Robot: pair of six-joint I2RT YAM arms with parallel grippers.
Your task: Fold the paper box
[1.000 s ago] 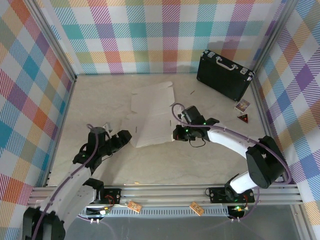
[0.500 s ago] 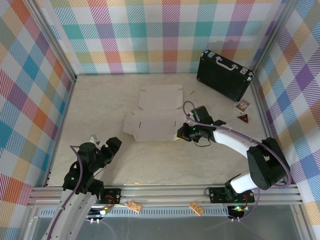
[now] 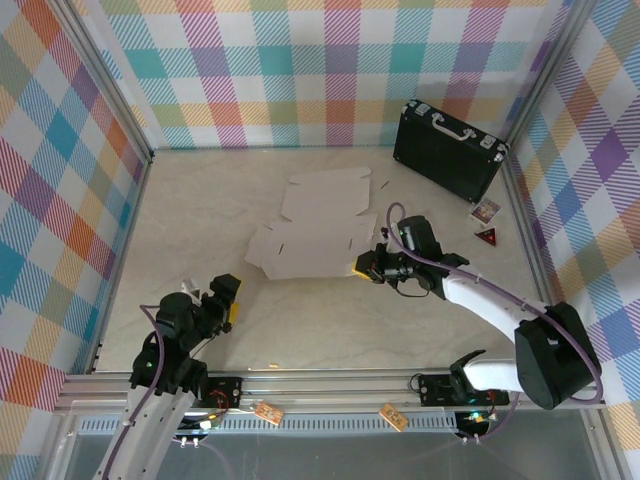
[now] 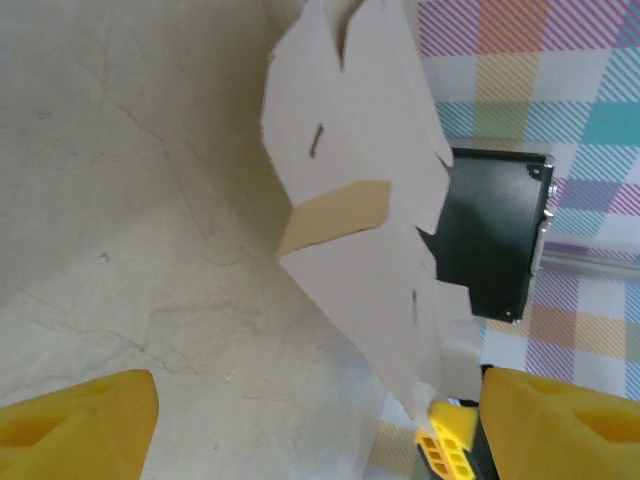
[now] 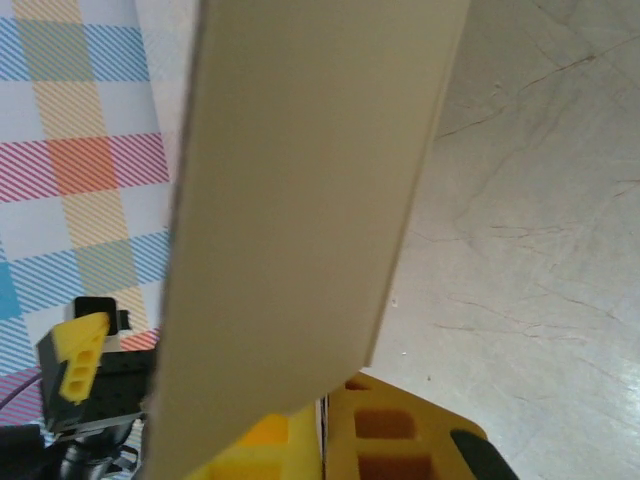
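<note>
The paper box (image 3: pixel 315 235) lies unfolded near the middle of the table, white side up, a thin die-cut sheet of cardboard with notched flaps and narrow slots. Through my left wrist camera the paper box (image 4: pixel 360 200) shows one small flap turned over to its tan-brown side. My right claw (image 3: pixel 365 268) is clamped together on the sheet's near right corner, my right arm stretched low across the table from its base to reach it. Through my right wrist camera a smooth tan panel of the paper box (image 5: pixel 300 200) rises from between my yellow fingers (image 5: pixel 380 430). My left claw (image 3: pixel 225 297) sits apart from the sheet, near the table's left front, arm folded close to its base. Its yellow fingers (image 4: pixel 80 410) stand wide apart with nothing between them. The table (image 3: pixel 300 330) is pale beige with faint marble-like veins. A black hard briefcase (image 3: pixel 445 150) with a metal handle stands at the far right corner. Pastel plaid walls (image 3: pixel 300 70) enclose the space, and an aluminium rail (image 3: pixel 330 385) runs along the near edge.
</note>
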